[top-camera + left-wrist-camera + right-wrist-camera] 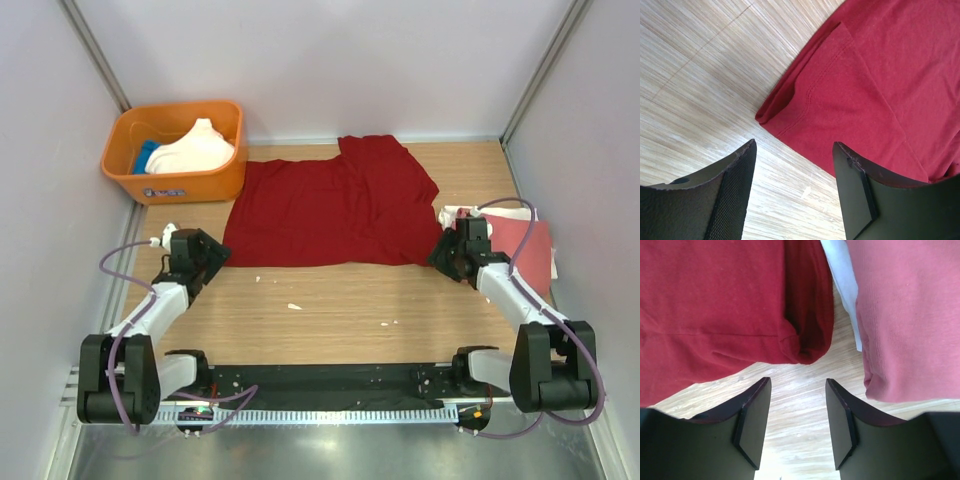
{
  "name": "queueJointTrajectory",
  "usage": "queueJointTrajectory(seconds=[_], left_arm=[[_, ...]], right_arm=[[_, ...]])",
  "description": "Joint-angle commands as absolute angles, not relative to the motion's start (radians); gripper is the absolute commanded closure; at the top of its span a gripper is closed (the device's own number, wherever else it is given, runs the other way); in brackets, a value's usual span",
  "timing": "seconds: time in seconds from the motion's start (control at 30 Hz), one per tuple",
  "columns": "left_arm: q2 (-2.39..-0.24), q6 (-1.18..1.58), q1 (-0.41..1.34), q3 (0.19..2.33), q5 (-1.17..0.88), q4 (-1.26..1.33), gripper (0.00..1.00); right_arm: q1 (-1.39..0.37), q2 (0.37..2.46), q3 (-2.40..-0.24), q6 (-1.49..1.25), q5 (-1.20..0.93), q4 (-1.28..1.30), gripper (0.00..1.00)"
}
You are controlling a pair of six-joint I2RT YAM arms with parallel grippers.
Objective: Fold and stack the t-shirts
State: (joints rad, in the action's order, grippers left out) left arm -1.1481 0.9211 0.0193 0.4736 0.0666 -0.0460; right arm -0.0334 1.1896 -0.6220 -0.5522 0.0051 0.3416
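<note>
The dark red t-shirt (335, 210) lies spread flat in the overhead view between my two low, outstretched arms, with the left pincer (207, 255) at its near-left corner and the right pincer (447, 250) at its near-right.

Left wrist: jaws apart and empty, the corner just ahead.

Right wrist: jaws apart, red hem ahead. Right of it is a white shirt (841, 270), then a salmon-pink shirt (905, 315), both cut off.

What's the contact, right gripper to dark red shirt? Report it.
Apart. Right wrist view: bare table shows between the open right gripper and the dark red shirt.
</note>
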Motion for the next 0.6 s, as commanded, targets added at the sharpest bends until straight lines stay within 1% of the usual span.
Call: queueJointTrajectory(seconds=[0.0,0.13,0.33,0.37,0.5,0.57], left_arm=[[-1.169,0.94,0.02,0.465,0.066,0.02,0.37],[-1.193,0.951,0.02,0.46,0.064,0.041,0.39],[-1.216,0.953,0.018,0.459,0.067,0.061,0.41],[-1.218,0.954,0.02,0.454,0.069,0.063,0.41],[-1.224,0.957,0.02,0.445,0.075,0.074,0.42],[-1.23,0.96,0.02,0.445,0.075,0.08,0.42]], right_arm=[[-0.038,1.232,-0.595,-0.61,0.014,0.216,0.48],[-0.049,1.272,-0.578,-0.656,0.043,0.128,0.49],[-0.061,1.313,-0.565,-0.706,0.181,0.066,0.49],[-0.061,1.324,-0.563,-0.713,0.202,0.063,0.5],[-0.061,1.347,-0.558,-0.721,0.317,0.064,0.59],[-0.06,1.359,-0.555,-0.722,0.339,0.069,0.74]])
